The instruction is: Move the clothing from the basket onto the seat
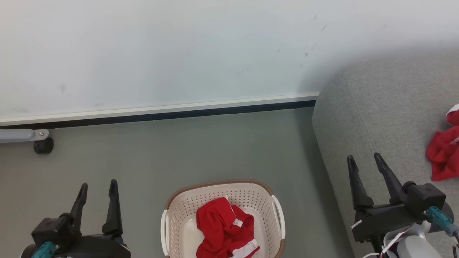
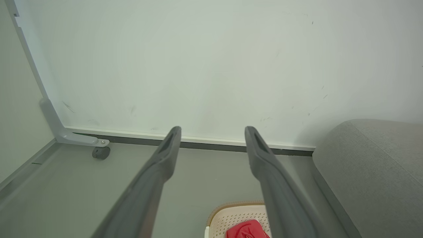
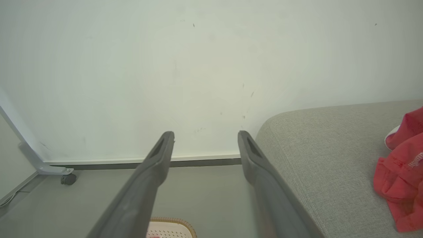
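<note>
A cream-white basket (image 1: pixel 178 210) with a brown rim stands on the floor at the bottom centre, and a crumpled red garment (image 1: pixel 224 229) with white trim lies inside it. The grey seat (image 1: pixel 387 107) fills the right side, and another red garment (image 1: pixel 444 150) lies on it at the far right. My left gripper (image 1: pixel 98 188) hangs open at the lower left, well left of the basket. Over the seat's left edge my right gripper (image 1: pixel 364 159) is open and empty. The left wrist view catches the basket's rim (image 2: pixel 231 206) and red cloth (image 2: pixel 246 229); the right wrist view shows the garment on the seat (image 3: pixel 401 185).
A white wall with a dark baseboard (image 1: pixel 161 114) runs across the back. A grey metal foot with a black caster (image 1: pixel 43 145) sticks out at the left by the wall. Grey floor (image 1: pixel 200 150) lies between the basket and the wall.
</note>
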Robot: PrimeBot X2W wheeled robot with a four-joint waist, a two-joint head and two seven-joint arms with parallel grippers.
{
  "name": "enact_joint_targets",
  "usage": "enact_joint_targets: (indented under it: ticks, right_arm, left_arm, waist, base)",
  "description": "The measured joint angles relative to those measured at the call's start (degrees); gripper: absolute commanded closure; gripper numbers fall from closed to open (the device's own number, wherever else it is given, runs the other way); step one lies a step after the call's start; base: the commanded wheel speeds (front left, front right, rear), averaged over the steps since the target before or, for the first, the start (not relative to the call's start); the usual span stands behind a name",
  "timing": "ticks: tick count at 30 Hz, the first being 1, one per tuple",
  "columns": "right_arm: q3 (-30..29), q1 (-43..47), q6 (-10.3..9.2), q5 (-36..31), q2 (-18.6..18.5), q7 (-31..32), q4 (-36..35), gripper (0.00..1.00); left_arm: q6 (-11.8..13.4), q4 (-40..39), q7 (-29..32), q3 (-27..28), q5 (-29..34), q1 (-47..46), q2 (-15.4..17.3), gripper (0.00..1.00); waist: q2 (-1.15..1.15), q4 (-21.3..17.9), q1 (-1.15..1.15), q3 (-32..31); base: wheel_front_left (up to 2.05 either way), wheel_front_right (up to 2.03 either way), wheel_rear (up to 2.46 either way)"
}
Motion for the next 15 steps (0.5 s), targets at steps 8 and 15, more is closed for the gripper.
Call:
enact_joint_targets:
  ticks: [8, 15]
  right_arm:
    - [-0.35, 0.04, -0.07, 0.05, -0.26, 0.54, -0.54, 0.0]
    - [-0.51, 0.47, -0.44, 0.11, -0.47, 1.38, -2.5, 0.0]
  left_arm:
    - [0.0, -0.3, 0.53, 0.01, 0.74, 0.0, -0.48, 0.0]
    - [0.01, -1.63, 0.57, -0.03, 1.58, -0.13, -0.67, 0.0]
  waist:
    - [0.0, 0.03, 0.0, 0.01]
    - [0.0, 0.13, 0.0, 1.14]
  base:
    - [0.0, 0.0, 0.0]
    - [0.0, 0.0, 0.0]
